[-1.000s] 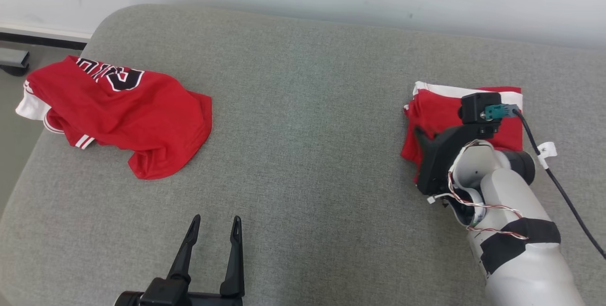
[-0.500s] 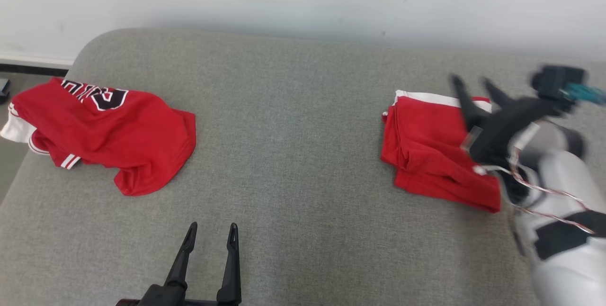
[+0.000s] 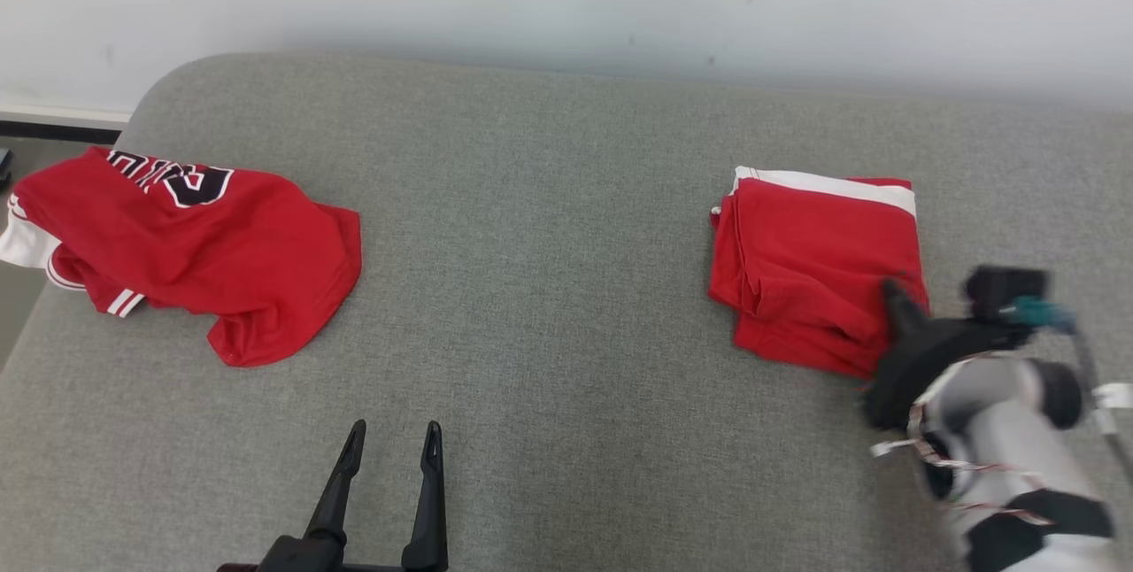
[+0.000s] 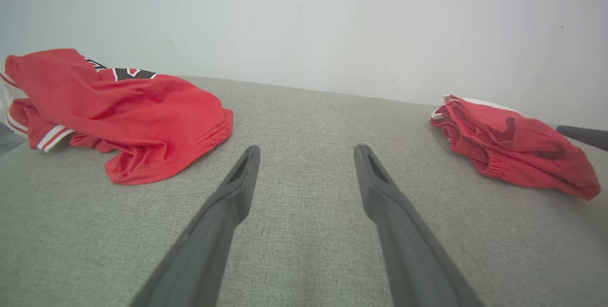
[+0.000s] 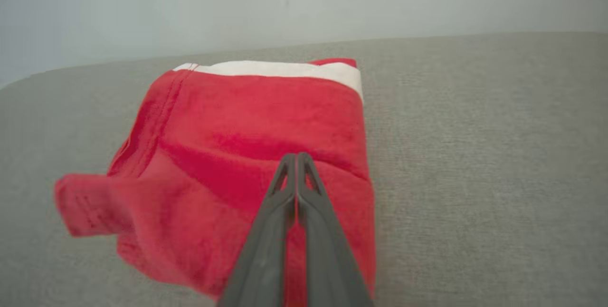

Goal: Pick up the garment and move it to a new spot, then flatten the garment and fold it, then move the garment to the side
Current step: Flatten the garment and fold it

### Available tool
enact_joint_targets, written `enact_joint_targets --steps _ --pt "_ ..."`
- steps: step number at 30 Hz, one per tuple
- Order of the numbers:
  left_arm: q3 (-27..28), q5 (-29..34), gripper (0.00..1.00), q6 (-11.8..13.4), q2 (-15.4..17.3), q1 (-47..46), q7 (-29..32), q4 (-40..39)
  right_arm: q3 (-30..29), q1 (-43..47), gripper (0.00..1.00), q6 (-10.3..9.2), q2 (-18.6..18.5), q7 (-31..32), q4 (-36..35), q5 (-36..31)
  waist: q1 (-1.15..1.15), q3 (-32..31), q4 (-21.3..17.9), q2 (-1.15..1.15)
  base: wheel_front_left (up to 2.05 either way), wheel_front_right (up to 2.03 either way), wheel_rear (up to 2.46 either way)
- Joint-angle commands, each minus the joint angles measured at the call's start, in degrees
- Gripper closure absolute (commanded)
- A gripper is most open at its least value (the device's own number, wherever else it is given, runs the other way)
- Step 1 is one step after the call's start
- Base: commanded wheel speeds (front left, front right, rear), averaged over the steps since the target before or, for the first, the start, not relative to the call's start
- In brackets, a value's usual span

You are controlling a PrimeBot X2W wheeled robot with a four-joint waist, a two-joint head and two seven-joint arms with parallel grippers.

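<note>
Red jersey (image 3: 186, 244) at left is limp, light cloth: take it by the near hem with your left gripper (image 3: 395, 427), spread open; right gripper (image 5: 295, 156) clenched, empty.

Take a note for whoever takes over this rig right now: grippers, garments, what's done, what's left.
Left gripper: open, empty, low over the grey fabric surface.
Right gripper: shut, apparently holding nothing, tips over the near edge of the folded red garment with a white band.
Done: that garment lies folded on the right side.
To do: the crumpled red jersey with black lettering, far left, looks unfolded; probably next.
</note>
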Motion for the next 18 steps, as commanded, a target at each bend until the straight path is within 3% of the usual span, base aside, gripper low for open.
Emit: enact_joint_targets --steps 1,8,17,18 --pt "0.1 0.2 0.0 0.0 0.0 -0.1 -0.2 0.0 0.8 0.4 1.0 -0.11 0.8 -0.3 0.4 -0.5 0.0 0.3 0.0 -0.01 0.0 0.0 0.0" --pt "-0.3 -0.2 0.0 0.2 0.0 -0.6 -0.2 0.3 8.4 0.4 1.0 -0.11 5.4 -0.6 3.5 0.0 0.0 0.6 0.4 -0.01 0.0 0.0 0.0" --pt "0.2 -0.3 0.0 0.3 0.0 0.0 -0.2 0.6 18.5 0.8 1.0 -0.11 7.2 -2.4 2.6 6.8 0.0 -1.1 0.8 -0.01 0.0 0.0 0.0" --pt "0.4 -0.3 0.0 0.2 0.0 0.4 -0.2 0.7 19.7 1.1 0.71 -0.11 7.2 -2.8 1.9 7.6 0.0 -1.5 0.7 -0.01 0.0 0.0 0.0"
